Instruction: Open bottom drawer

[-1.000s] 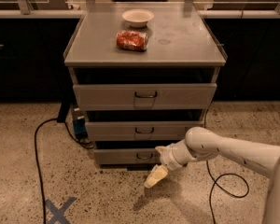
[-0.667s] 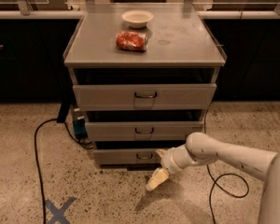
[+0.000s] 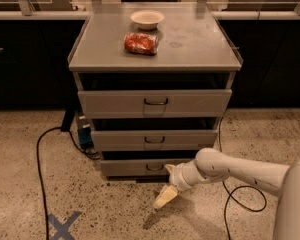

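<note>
The bottom drawer (image 3: pixel 135 168) is the lowest and narrowest grey front of the metal cabinet, shut, with a small dark loop handle (image 3: pixel 153 168) at mid-front. My gripper (image 3: pixel 166 184) is low in front of the drawer, just right of and below the handle. It is open: one cream finger (image 3: pixel 162 198) points down-left toward the floor and the other tip (image 3: pixel 169 168) sits next to the handle. It holds nothing. My white arm (image 3: pixel 240 171) comes in from the right.
The middle drawer (image 3: pixel 155 140) and top drawer (image 3: pixel 155 103) sit shut above. A white bowl (image 3: pixel 147 18) and a red can (image 3: pixel 141 43) lie on the cabinet top. Black cables (image 3: pixel 38 159) run on the floor at left and right (image 3: pixel 240 199). Blue tape X (image 3: pixel 62 225).
My gripper and forearm have shifted slightly lower and left, near the bottom drawer's handle. The drawer has not moved.
</note>
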Controlling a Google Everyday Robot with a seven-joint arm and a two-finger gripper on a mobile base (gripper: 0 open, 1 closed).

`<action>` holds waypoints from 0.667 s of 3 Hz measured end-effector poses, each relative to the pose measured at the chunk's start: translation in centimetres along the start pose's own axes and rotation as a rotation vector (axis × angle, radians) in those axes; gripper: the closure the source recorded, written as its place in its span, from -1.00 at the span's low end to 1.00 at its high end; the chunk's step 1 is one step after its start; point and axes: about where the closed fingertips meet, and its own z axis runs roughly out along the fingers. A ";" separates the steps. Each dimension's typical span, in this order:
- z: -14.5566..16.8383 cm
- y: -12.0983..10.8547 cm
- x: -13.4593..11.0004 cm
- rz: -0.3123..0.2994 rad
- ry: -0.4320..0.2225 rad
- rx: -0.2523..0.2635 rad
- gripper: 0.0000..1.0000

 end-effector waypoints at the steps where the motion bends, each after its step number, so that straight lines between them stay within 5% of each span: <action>1: 4.2 -1.2 2.6 0.030 0.017 0.023 -1.00; 2: 8.5 -3.7 5.5 0.083 0.022 0.096 -1.00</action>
